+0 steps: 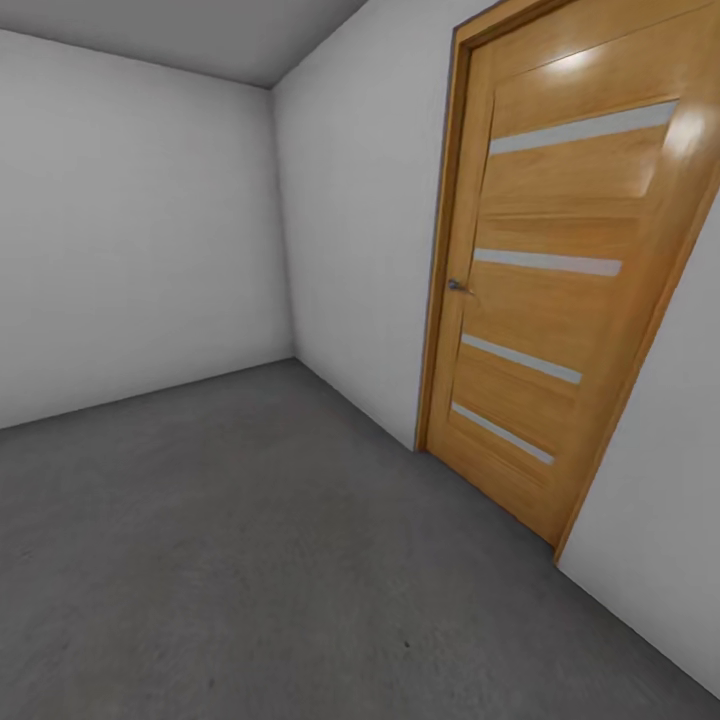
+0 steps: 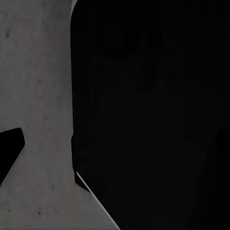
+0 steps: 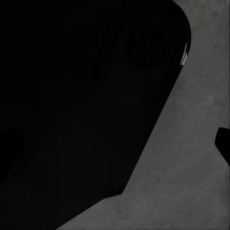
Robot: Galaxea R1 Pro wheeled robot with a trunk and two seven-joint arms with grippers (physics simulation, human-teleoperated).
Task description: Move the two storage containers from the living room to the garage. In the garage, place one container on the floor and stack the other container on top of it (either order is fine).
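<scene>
A wooden door (image 1: 560,290) stands closed in the wall on the right side of the head view. It has a warm honey colour and a frame (image 1: 437,260) of the same wood. Four narrow pale strips (image 1: 545,262) cross the door, one above the other, all slanted in the picture because the view is tilted. A small dark metal handle (image 1: 457,285) sits at the left edge of the door, about at middle height. Bright light reflects on the upper part of the door. The walls (image 1: 140,220) are plain pale grey and meet in a corner at the back. Above, a piece of grey ceiling (image 1: 210,30) is visible.
</scene>
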